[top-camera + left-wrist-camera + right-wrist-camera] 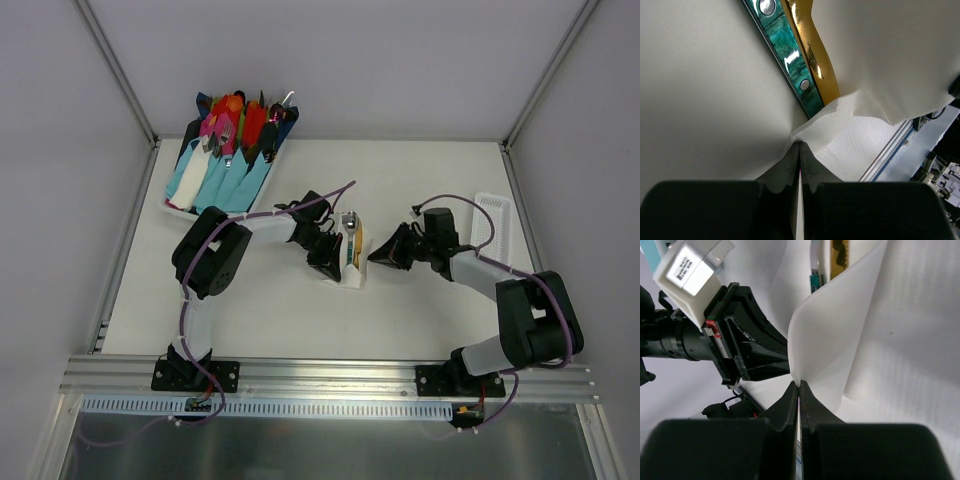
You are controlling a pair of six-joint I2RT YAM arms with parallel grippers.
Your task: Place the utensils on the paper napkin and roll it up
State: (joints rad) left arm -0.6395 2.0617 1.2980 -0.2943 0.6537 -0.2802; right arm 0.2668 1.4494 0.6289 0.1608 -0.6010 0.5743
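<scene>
Where the paper napkin arches over the utensils, left fingers pinched on one edge, right fingers on another.

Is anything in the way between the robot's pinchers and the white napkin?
No, nothing visible is. The left gripper and the right gripper are each shut right on an edge of the paper napkin. The golden utensil and the green-handled utensil lie on it, away from both pinch points.

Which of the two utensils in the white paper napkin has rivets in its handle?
The utensil with the green marbled handle; the shiny golden utensil beside it shows none.
</scene>
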